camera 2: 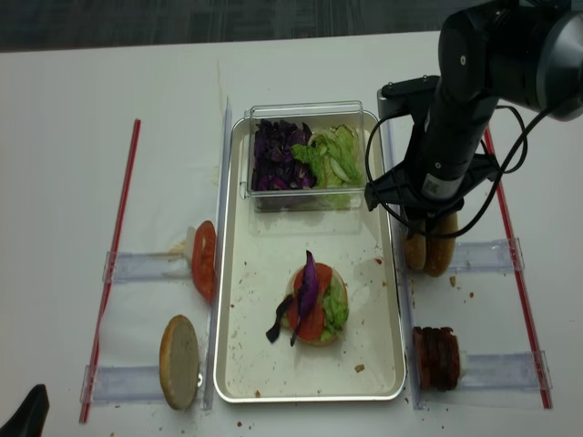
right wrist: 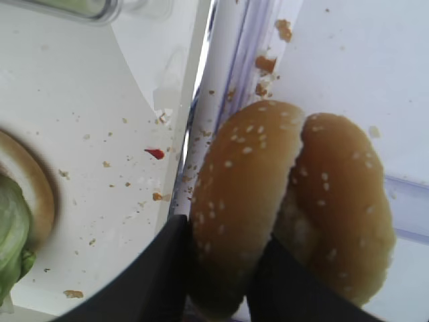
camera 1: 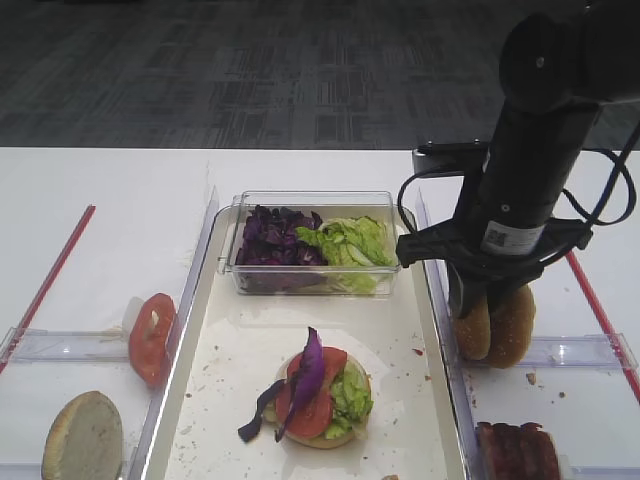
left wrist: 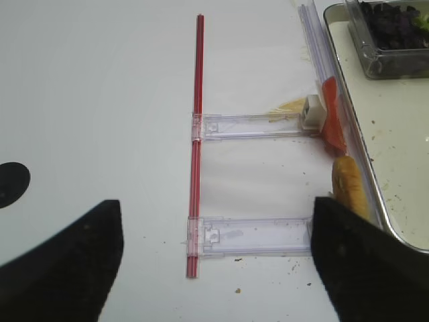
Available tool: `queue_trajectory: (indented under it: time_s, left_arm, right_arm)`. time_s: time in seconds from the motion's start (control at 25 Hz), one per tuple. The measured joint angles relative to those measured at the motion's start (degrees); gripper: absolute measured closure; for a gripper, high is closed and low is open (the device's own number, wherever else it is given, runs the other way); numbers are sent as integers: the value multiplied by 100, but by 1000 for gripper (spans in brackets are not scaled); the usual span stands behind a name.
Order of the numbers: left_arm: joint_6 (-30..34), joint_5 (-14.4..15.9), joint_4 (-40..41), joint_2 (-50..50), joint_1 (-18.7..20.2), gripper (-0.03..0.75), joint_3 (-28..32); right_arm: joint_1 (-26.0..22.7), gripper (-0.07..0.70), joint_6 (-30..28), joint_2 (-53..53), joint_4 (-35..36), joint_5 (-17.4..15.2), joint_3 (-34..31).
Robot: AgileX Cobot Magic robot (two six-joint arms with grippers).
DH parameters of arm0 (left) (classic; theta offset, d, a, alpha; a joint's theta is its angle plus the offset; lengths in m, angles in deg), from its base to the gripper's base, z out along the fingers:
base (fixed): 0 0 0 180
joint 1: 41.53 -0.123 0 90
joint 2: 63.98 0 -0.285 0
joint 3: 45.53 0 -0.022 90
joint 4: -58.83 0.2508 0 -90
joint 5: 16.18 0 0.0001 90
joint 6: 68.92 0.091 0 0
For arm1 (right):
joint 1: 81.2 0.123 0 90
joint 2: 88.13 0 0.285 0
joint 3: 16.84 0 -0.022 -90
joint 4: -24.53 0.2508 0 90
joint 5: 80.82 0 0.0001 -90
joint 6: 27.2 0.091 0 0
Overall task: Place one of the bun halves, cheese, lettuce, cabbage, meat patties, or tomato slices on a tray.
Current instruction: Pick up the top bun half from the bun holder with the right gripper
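Right gripper (right wrist: 218,282) at the bottom of the wrist view, closed on the sesame bun top (right wrist: 244,201), one dark finger on each side of its lower edge. Second bun top (right wrist: 342,208) pressed against it on the right. Both upright on edge, right of centre in the high view, just outside the right rim of the tray (camera 1: 425,290) on the white bench (camera 1: 100,200).

Centre of the tray: bun base (camera 1: 322,438) stacked with lettuce (camera 1: 352,392), tomato slices (camera 1: 312,408) and a cabbage (camera 1: 308,372) strip. Clear box (camera 1: 315,270) of purple and green shreds at the tray's far end. Meat patties (camera 1: 515,452) at lower right.

Left gripper (left wrist: 214,261) at the bottom of its wrist view, wide apart and empty over bare bench.
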Motion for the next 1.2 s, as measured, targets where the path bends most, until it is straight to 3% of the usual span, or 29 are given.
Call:
queue_trajectory:
  time_s: [0.6, 0.84, 1.08, 1.2]
  left_arm:
    - [0, 0, 0, 0, 0, 153, 0]
    - [0, 0, 0, 0, 0, 153, 0]
    - [0, 0, 0, 0, 0, 153, 0]
    - [0, 0, 0, 0, 0, 153, 0]
  right_arm:
    - [0, 394, 0, 230, 14, -99, 0]
    - [4, 394, -83, 635, 103, -345, 0]
    - [4, 395, -448, 820, 612, -396, 0]
    - [4, 395, -947, 831, 1352, -420, 0]
